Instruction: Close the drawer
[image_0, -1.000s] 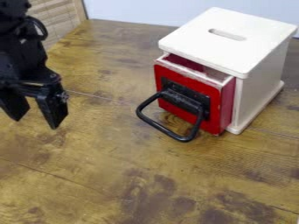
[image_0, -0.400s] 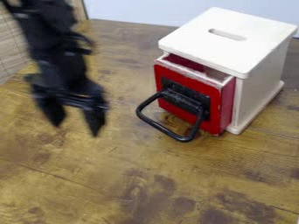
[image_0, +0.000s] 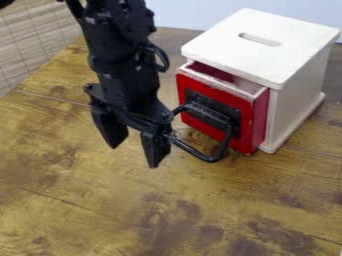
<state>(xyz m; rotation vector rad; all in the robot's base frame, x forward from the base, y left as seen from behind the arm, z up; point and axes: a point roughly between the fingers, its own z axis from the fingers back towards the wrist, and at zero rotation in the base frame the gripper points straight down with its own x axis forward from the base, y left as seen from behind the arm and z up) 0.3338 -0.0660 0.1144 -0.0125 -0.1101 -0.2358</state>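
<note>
We see the drawer (image_0: 250, 112) slightly out at two o'clock on the table (image_0: 80, 195), closing still to do; our tool (image_0: 134, 150) hangs open just left of it.

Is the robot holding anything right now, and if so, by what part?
No, nothing: the black gripper hangs open, with no object between its fingers.

drawer (image_0: 238, 108): partly out of box (image_0: 271, 75) front | loop handle (image_0: 203, 150): on drawer front | box: on table (image_0: 80, 190)
</note>
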